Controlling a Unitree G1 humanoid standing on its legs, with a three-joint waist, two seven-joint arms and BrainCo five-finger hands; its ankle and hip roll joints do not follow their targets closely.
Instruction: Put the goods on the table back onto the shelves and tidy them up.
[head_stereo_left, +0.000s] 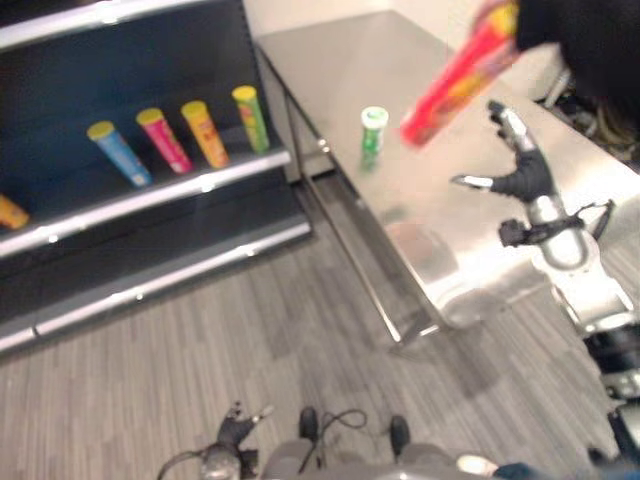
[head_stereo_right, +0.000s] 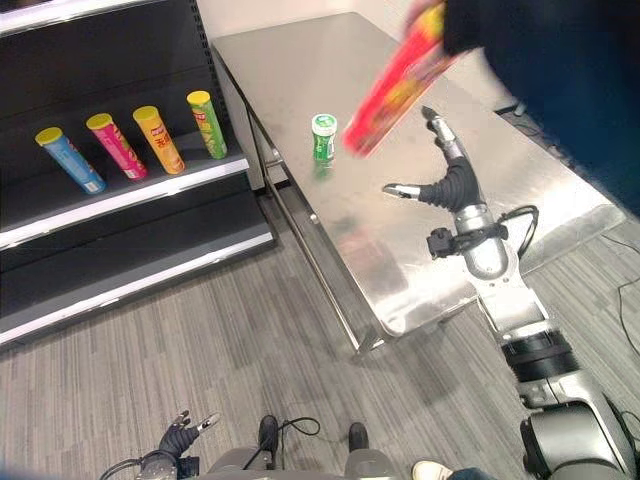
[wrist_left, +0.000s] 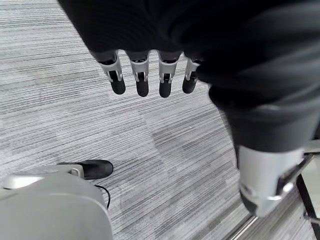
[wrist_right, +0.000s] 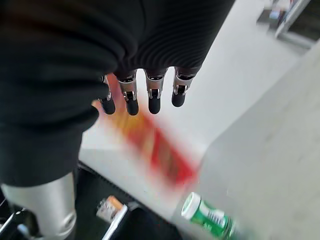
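Note:
A red tube (head_stereo_left: 460, 75) hangs tilted above the steel table (head_stereo_right: 290, 60), its upper end at a person's dark sleeve (head_stereo_right: 560, 80). My right hand (head_stereo_right: 450, 180) is raised just beside and below the tube, open, fingers spread, apart from it. In the right wrist view the red tube (wrist_right: 160, 150) shows blurred past my straight fingers (wrist_right: 154, 102). A short green can (head_stereo_left: 373, 135) stands upright near the table's left edge. My left hand (head_stereo_right: 185, 430) hangs low over the floor, open and holding nothing.
A dark shelf unit (head_stereo_left: 150, 200) stands to the left. On its middle shelf stand a blue tube (head_stereo_left: 118, 152), a pink tube (head_stereo_left: 163, 138), an orange tube (head_stereo_left: 204, 132) and a yellow-green tube (head_stereo_left: 250, 117), side by side. Grey plank floor (head_stereo_left: 250, 330) lies between shelf and table.

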